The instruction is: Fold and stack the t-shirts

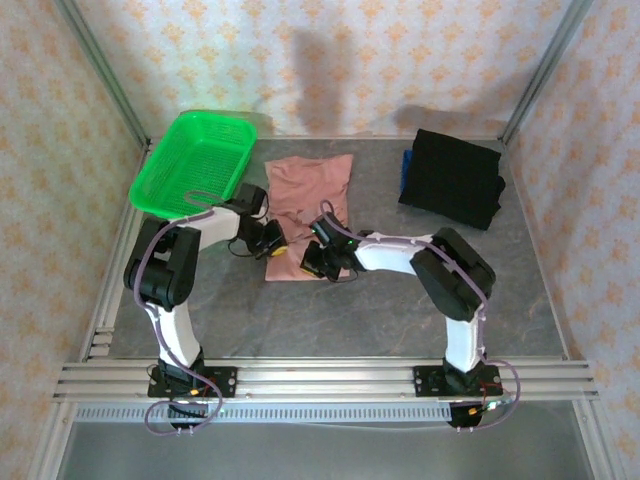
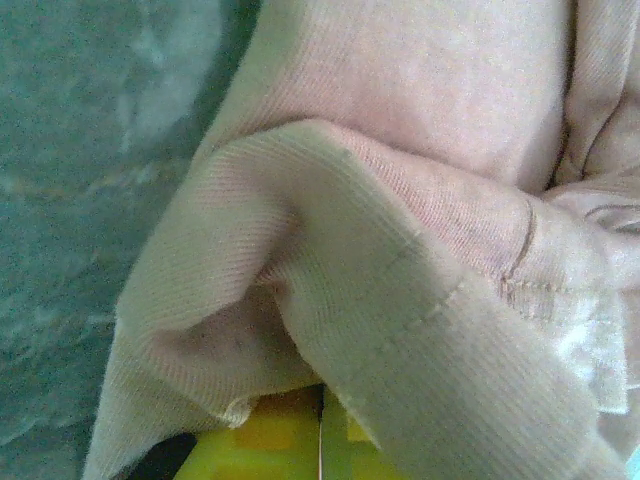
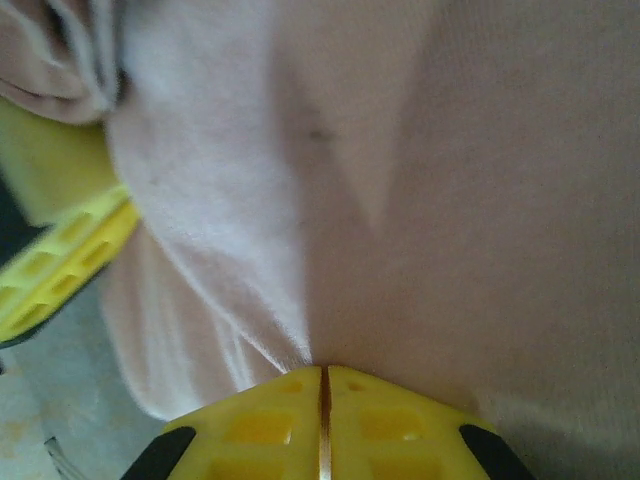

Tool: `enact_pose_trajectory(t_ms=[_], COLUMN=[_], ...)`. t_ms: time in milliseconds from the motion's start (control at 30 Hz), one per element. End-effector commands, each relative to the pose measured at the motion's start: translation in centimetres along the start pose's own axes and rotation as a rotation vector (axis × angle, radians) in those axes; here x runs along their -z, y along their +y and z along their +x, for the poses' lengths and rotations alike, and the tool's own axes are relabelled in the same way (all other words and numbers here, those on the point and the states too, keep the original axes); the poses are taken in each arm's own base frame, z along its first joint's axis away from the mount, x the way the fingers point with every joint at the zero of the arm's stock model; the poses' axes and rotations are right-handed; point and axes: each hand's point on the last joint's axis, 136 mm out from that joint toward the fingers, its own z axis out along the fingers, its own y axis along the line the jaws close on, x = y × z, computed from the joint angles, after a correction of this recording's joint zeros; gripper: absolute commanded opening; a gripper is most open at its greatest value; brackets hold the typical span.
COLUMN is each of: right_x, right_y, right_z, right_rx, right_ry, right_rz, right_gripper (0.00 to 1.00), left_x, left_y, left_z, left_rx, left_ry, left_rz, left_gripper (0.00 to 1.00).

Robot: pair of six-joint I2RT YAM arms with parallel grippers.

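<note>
From above, the dusty-pink t-shirt (image 1: 312,195) lies as a long strip in the middle of the tabletop (image 1: 350,315). The green basket (image 1: 160,188) is just to its left and the black t-shirt (image 1: 452,180) sits folded, well apart, at the far right. Both hands are down at the shirt's near end, the left hand (image 1: 270,246) toward its left edge and the right hand (image 1: 320,262) near its middle. The step looks like folding this near end over the far half.

In the left wrist view the left hand (image 2: 320,440) is closed, its yellow fingers meeting under a bunched fold of pink cloth with a stitched hem. The hem seems pinched, though the contact itself is hidden by the cloth. Bare tabletop shows at the left.

In the right wrist view the right hand (image 3: 323,405) is almost closed, with smooth pink cloth running straight into the seam between its fingers (a cleaner bite than the left's).

To do it well, I would raise both hands together and level. They should spread slightly apart so the edge between them goes taut. The arc should go up and away, high enough that the lower layer does not drag. The left's bunched grip may slip or carry extra layers, so the start should be slow. Release should come only once the edges line up.
</note>
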Motion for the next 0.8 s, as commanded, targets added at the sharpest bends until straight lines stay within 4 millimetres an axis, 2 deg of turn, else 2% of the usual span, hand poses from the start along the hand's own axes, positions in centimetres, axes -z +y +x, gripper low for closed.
enact_pose_trajectory(t_ms=[0, 33, 233, 500, 633, 700, 767], right_x=[-1.2, -1.6, -3.3, -4.3, -4.3, -4.3, -4.2], right_y=[0.7, 0.6, -1.1, -1.9, -2.3, -2.4, -2.5], right_z=[-0.2, -0.2, 1.1, 2.3, 2.6, 2.8, 2.8], right_rx=[-0.008, -0.01, -0.028, -0.029, -0.032, -0.034, -0.037], right_ry=[-0.001, 0.002, 0.034, 0.056, 0.062, 0.063, 0.063], right_rz=[-0.006, -0.001, 0.055, 0.079, 0.085, 0.085, 0.08], right_gripper=[0.09, 0.09, 0.06, 0.05, 0.05, 0.05, 0.05], left_x=[-0.7, -1.3, -1.9, -1.5, 0.3, 2.0, 3.9], left_y=[-0.4, -0.2, -1.3, -3.2, -5.5, -7.3, -9.0], left_z=[-1.9, -2.1, -4.5, -8.3, -10.1, -10.7, -10.8], left_rx=[0.008, 0.016, 0.038, 0.045, 0.035, 0.012, -0.018], left_ry=[-0.064, -0.062, -0.121, -0.21, -0.261, -0.287, -0.304], left_rz=[-0.007, -0.017, 0.0, 0.007, 0.049, 0.083, 0.114], left_gripper=[0.08, 0.08, 0.08, 0.08, 0.09, 0.1, 0.16])
